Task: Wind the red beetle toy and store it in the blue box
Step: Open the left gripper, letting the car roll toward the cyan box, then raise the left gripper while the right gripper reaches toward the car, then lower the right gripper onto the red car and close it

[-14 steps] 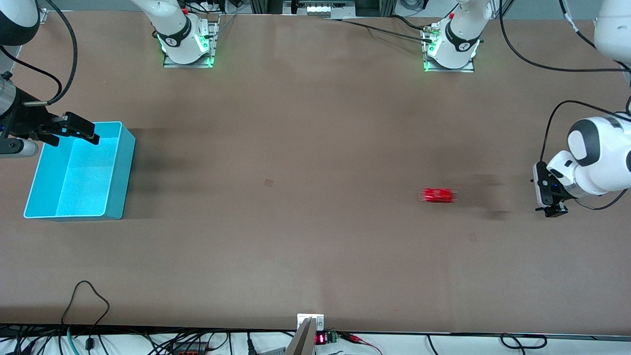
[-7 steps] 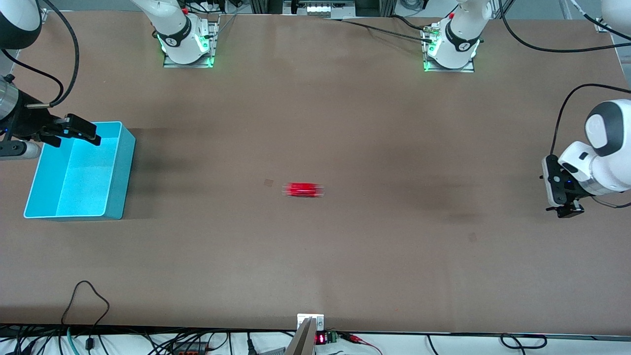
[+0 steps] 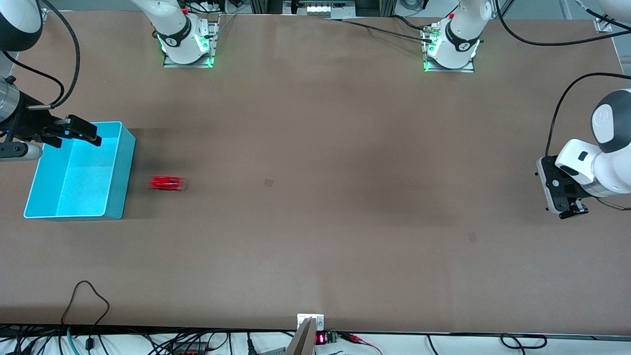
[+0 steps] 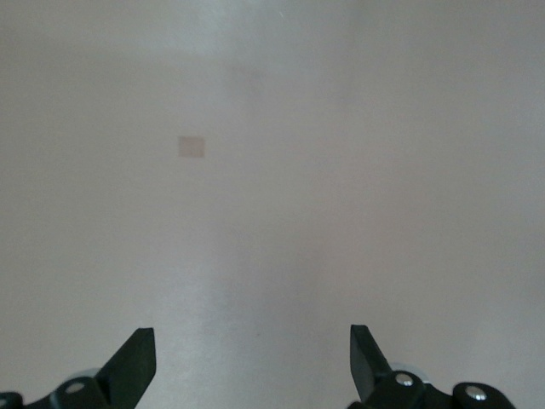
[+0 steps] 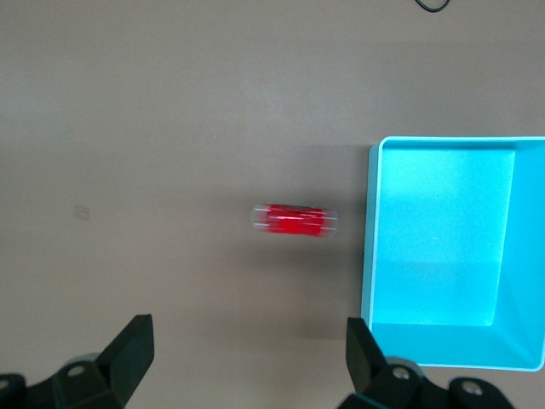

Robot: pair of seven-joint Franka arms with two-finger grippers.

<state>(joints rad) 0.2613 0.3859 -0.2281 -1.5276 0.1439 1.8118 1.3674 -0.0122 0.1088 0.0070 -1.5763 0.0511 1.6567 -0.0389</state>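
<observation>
We note the red beetle toy (image 3: 167, 183) on the worktop (image 3: 315, 222), blurred along its length, just beside the blue box (image 3: 118, 197) on the side that faces the left arm's end. It is not touching the wall as far as we can tell; the right wrist view shows a narrow strip of bare worktop between the red beetle toy (image 5: 295, 220) and the blue box (image 5: 371, 239). We judge from the smear that the toy is rolling under its own spring, so the winding step looks done and the storing step is what remains.

The right gripper (image 3: 74, 129) hangs over the blue box, above the rim at the corner farthest from the front camera. Its fingers (image 5: 132, 348) are spread wide and hold nothing. We read this posture as a catcher's: placed at the box so that the pick and the drop are both short.

The left gripper (image 3: 572, 209) is over bare worktop at the left arm's end, well apart from the blue box. Its fingers (image 4: 136, 362) are likewise parted and empty, with only plain surface and a small pale patch (image 4: 191, 146) below. This arm appears to be still drawing up and away.

Our judgement on the next move: let the toy come to rest, probably against the box wall, then bring the right gripper down across the narrow body. The risk is a glossy, tiny car that slips or rolls when nudged.
</observation>
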